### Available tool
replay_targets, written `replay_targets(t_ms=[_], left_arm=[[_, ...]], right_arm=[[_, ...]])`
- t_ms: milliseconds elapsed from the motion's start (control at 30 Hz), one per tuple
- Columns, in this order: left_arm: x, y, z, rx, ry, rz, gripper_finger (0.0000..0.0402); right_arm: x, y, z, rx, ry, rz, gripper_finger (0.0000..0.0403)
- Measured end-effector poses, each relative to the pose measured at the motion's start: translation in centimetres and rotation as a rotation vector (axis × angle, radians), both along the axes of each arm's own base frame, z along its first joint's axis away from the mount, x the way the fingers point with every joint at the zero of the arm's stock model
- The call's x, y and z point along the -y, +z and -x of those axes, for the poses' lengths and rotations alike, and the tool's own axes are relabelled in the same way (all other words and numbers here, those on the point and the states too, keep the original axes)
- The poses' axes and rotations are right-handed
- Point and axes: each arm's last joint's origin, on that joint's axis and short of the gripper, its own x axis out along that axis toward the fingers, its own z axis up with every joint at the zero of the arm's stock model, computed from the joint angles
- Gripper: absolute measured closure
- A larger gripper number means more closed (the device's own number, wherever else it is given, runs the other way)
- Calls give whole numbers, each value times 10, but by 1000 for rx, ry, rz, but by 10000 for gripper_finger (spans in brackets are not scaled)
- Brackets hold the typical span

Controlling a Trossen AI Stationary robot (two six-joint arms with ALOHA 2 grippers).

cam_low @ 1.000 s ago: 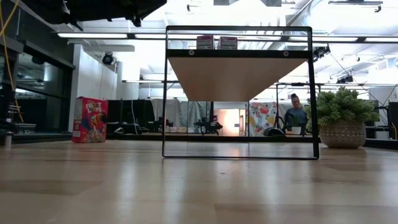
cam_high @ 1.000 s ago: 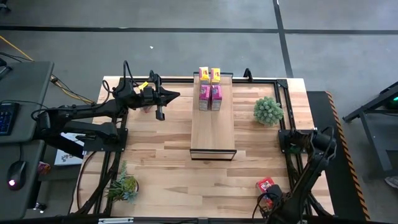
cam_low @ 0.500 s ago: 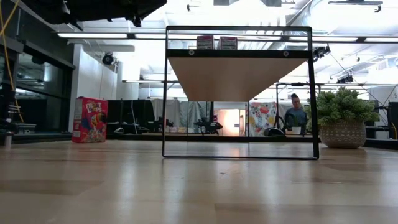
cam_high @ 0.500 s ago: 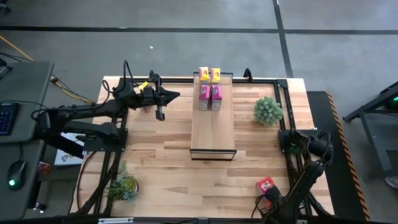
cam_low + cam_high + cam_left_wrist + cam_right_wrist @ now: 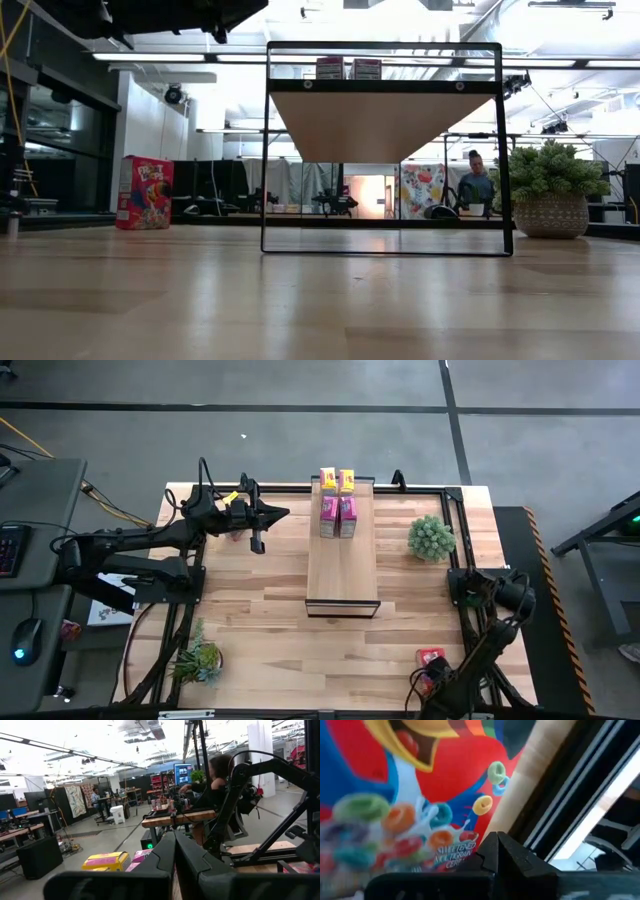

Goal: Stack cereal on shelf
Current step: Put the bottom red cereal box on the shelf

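over the last second the red cereal box [image 5: 430, 656] at the near right corner of the tabletop [image 5: 260, 620] showed less of its face in the high view, and the right arm shifted beside it. the right end effector [image 5: 496, 851] sat right against that box, whose printed front filled the right wrist view, and its fingers were pressed together with nothing between them. i judged this as the approach to a pick, with the grasp not yet made.

the left end effector [image 5: 257, 540] did not move; it hovered left of the shelf [image 5: 342, 565], fingers closed and empty. a second red box [image 5: 145, 192] stood upright on the tabletop in the low view; in the high view i could not pick it out, as the left arm covered that area.

two yellow boxes [image 5: 337, 481] and two pink boxes [image 5: 338, 516] already stood at the far end of the shelf, so four of six were placed.

a round potted plant [image 5: 431, 537] stood right of the shelf, near the likely carry path of the right arm. a smaller plant [image 5: 200, 658] sat at the near left, well apart. a person [image 5: 474, 186] was seated in the room beyond.
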Motion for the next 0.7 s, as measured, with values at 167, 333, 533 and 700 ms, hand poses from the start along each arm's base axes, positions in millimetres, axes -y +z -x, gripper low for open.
replay_targets(t_ms=[167,333,533,700], left_arm=[[0,0,0,0,0,0,402],[0,0,0,1,0,0,402],[0,0,0,1,0,0,402],[0,0,0,1,0,0,402]], right_arm=[[5,-4,1,6,14,12,403],[12,-2,-2,40,46,99,403],[32,2,-14,106,127,250,403],[53,4,-32,153,235,326,403]])
